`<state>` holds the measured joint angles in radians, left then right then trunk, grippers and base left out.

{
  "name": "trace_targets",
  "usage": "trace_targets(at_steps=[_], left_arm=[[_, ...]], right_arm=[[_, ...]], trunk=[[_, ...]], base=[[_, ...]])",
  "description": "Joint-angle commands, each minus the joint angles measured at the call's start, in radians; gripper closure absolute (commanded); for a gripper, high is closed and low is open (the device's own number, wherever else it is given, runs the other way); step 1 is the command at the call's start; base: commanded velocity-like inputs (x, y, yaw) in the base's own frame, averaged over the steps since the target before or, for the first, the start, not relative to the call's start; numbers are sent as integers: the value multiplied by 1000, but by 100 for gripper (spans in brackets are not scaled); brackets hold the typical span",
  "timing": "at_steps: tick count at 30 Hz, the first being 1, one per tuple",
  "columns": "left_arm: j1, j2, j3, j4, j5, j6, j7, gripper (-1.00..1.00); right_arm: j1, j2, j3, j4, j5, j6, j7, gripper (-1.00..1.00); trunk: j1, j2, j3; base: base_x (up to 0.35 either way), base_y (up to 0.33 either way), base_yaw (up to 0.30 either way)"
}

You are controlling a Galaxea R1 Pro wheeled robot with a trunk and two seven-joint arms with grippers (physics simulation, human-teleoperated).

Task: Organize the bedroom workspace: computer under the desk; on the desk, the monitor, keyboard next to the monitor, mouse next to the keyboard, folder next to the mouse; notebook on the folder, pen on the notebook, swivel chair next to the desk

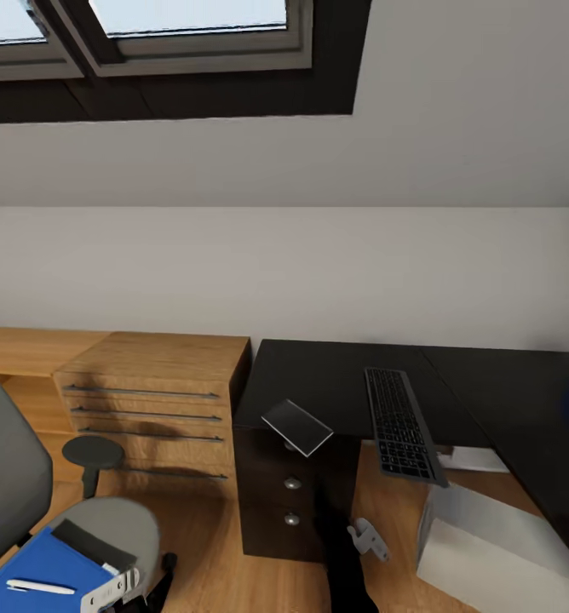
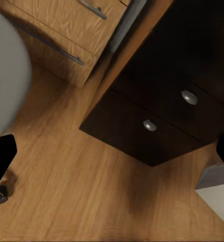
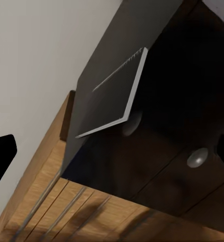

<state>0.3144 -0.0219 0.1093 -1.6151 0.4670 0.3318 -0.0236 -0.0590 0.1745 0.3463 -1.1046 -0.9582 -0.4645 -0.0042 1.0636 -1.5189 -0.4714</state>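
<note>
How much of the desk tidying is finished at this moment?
Done: the keyboard lies on the desk, and the computer stands under it. In progress: the notebook is at the desk's front edge, overhanging. Left: the folder with the pen is on the swivel chair; it goes onto the desk, under the notebook.

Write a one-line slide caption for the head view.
Grey notebook overhanging the black desk front edge beside the keyboard; blue folder and pen on the swivel chair.
</note>
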Motion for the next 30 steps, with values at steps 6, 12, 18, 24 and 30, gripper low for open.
trace_targets(at_steps=[6, 12, 18, 24, 30], left_arm=[[0, -1, 3, -2, 9, 7, -2, -100], [0, -1, 2, -1, 7, 8, -2, -100], [0, -2, -20, 23, 3, 10, -1, -100], [0, -1, -37, 113, -1, 4, -1, -100], [0, -1, -47, 258, -89, 2, 0, -100]], right_arm=[[-1, 0, 2, 1, -7, -5, 0, -100], [-1, 0, 1, 2, -7, -5, 0, -100], [-1, 0, 0, 20, -5, -5, -2, -100], [-1, 0, -5, 89, 0, -7, 0, -100], [-1, 0, -9, 238, 10, -9, 2, -100]], trunk=[[-1, -1, -1], [-1, -1, -1], [-1, -1, -1], [-20, 34, 15], [-43, 76, 34]], base=[[-294, -202, 0], [-257, -239, 0], [-109, -204, 0], [-15, -35, 0], [-2, -6, 0]])
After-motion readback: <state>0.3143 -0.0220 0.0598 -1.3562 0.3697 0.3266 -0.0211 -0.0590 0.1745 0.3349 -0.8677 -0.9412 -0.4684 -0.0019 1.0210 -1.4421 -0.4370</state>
